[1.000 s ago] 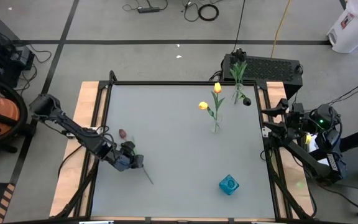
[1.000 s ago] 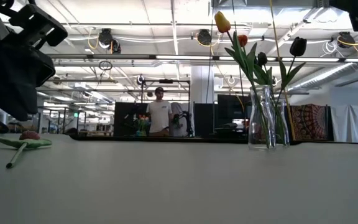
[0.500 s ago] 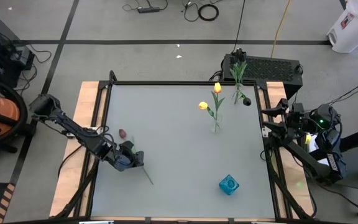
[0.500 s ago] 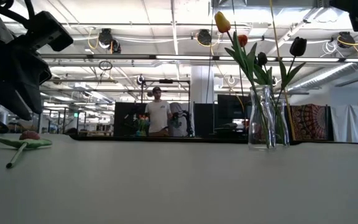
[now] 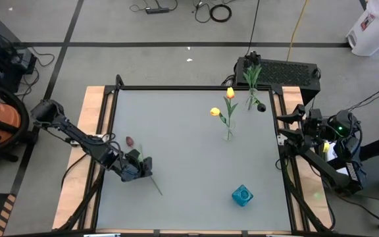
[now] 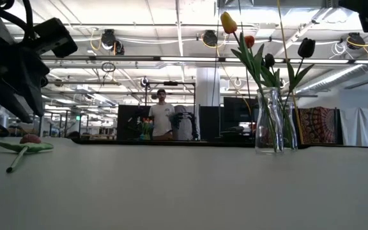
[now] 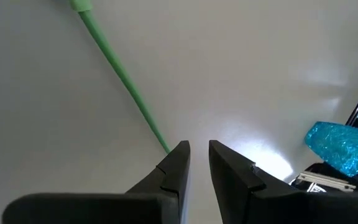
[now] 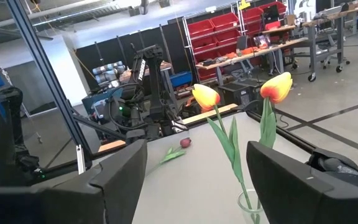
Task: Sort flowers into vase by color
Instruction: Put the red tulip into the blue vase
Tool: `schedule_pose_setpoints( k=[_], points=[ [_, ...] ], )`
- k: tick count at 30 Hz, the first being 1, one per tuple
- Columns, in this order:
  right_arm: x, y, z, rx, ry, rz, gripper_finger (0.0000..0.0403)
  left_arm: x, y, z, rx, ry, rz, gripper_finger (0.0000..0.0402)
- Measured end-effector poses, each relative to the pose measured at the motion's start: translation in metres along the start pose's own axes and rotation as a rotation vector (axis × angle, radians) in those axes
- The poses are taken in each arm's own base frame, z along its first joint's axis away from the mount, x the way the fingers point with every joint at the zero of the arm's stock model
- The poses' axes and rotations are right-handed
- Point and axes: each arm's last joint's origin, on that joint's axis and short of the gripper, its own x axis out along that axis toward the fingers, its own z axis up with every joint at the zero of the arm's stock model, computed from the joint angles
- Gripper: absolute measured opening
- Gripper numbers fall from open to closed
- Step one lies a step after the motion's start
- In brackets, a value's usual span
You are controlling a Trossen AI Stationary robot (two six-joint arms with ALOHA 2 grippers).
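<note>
A pinkish-red tulip lies flat on the table at the left, its bud [image 5: 129, 141] toward the far side and its green stem [image 5: 155, 186] running toward the near edge. It also shows in the low view [image 6: 24, 146]. My left gripper [image 5: 147, 167] hangs just over the stem's lower part, pointing slantwise down. Its fingers [image 7: 199, 146] stand a narrow gap apart with nothing between them, and the stem [image 7: 123, 81] passes beside one fingertip. My right gripper [image 8: 197, 180] waits wide open at the table's right edge [image 5: 288, 128].
A clear vase [image 5: 228, 135] with two yellow tulips [image 8: 207, 96] stands right of centre. A second clear vase [image 5: 251, 102] with dark flowers stands at the far right corner. A blue vase [image 5: 242, 195] stands near the front right. A person stands in the room beyond the table [image 6: 163, 118].
My left gripper has rolled about its own pointing line while staying over the same spot of the stem. The tulip has not moved.
</note>
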Motion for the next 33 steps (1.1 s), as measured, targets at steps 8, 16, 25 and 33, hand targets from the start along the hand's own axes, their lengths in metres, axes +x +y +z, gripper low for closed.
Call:
schedule_pose_setpoints(
  k=[8,16,25,33],
  points=[
    [0.000,0.000,0.000,0.000,0.000,0.000,0.0267,0.000,-0.001,0.001,-0.072,-0.033,-0.034,0.0066],
    [0.000,0.000,0.000,0.000,0.000,0.000,0.0267,0.000,-0.002,0.001,-0.099,-0.051,-0.052,0.0066],
    [0.000,0.000,0.000,0.000,0.000,0.000,0.0267,0.000,-0.003,0.003,-0.108,-0.110,-0.104,0.0066],
    [0.000,0.000,0.000,0.001,0.000,0.000,0.0267,0.010,0.000,0.002,-0.127,-0.141,-0.065,0.0066]
  ],
)
